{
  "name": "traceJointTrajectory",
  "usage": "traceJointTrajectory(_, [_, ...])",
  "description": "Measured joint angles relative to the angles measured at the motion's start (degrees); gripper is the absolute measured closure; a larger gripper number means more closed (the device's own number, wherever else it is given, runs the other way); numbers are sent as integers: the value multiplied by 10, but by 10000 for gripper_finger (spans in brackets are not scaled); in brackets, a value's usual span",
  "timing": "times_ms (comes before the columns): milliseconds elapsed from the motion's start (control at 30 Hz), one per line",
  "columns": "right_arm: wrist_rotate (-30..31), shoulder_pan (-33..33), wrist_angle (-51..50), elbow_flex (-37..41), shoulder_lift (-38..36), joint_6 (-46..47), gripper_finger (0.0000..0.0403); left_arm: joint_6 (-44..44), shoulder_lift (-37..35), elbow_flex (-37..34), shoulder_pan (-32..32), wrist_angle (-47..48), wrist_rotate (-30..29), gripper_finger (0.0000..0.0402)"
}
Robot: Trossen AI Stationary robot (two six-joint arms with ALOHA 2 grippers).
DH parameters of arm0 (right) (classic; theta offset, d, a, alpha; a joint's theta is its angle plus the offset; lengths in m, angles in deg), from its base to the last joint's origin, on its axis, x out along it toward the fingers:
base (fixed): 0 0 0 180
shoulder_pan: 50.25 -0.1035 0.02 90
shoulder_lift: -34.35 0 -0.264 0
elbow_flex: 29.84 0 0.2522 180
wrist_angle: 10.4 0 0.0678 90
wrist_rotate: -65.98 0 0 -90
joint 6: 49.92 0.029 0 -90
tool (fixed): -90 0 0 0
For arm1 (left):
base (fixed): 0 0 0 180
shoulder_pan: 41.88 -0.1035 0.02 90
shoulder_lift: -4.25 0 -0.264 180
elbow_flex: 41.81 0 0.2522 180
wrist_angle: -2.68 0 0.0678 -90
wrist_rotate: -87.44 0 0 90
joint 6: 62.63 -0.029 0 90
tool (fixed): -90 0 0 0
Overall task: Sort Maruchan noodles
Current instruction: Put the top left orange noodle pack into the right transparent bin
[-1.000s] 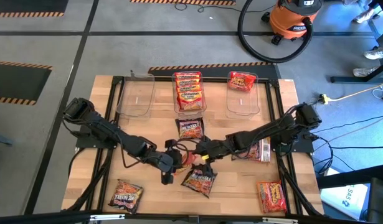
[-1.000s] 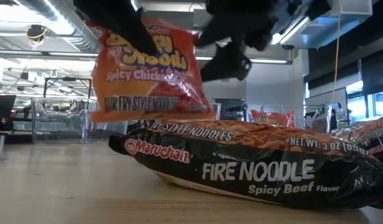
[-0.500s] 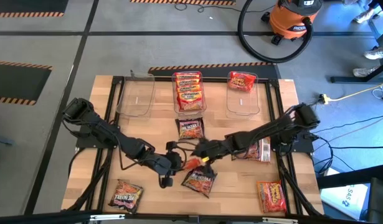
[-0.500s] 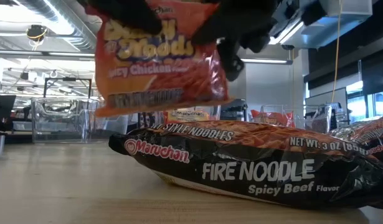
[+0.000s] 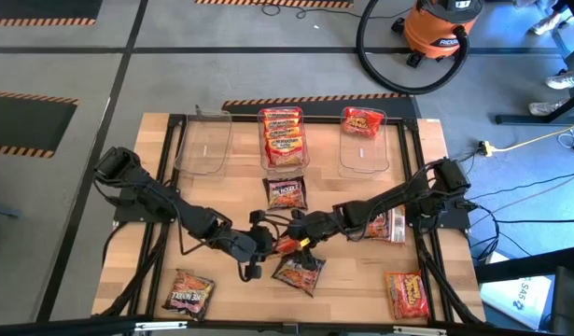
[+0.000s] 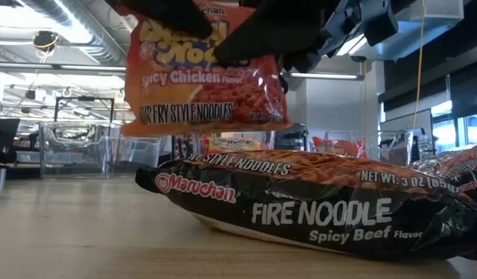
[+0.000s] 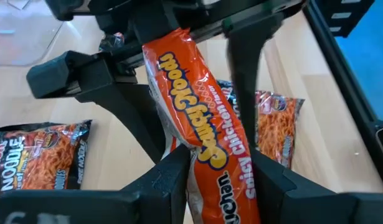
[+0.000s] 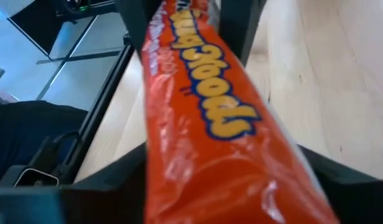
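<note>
Above the table centre, left gripper [image 5: 264,245] pinches the orange packet [image 6: 207,74] on edge, long axis level; right gripper [image 5: 301,235] straddles it

Grey floor [image 5: 63,56] with hazard-striped tape [image 5: 30,98], an orange shop vacuum [image 5: 441,28], ceiling ducts [image 6: 63,31] overhead.

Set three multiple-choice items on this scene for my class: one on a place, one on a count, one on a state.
1. Where is the orange packet? A lying flat; B in a tub; C in the air.
2. How many clear tubs stand on the table? A two; B three; C five.
3. The left gripper's jaws are: A shut on the orange packet; B wide open; C out of view.
C, it hangs above the table; B, three in a row; A, they pinch the packet.
</note>
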Motion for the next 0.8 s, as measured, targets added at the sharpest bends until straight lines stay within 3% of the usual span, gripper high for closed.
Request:
traceJointTrajectory(200, [12, 0, -5, 0, 0, -8, 259, 6, 0, -1, 0, -12, 0, 281])
traceJointTrajectory(300, [13, 0, -5, 0, 0, -15, 294, 23, 0, -1, -2, -14, 5, 268])
traceJointTrajectory(467, [15, 0, -20, 0, -4, -18, 304, 59, 0, -1, -11, -13, 16, 223])
traceJointTrajectory(633, [32, 1, -103, 0, -45, -30, 306, 61, -24, -1, -12, -7, 39, 178])
traceJointTrajectory(800, [65, 0, -205, 0, -101, -30, 307, 98, -88, -1, -6, 73, 56, 172])
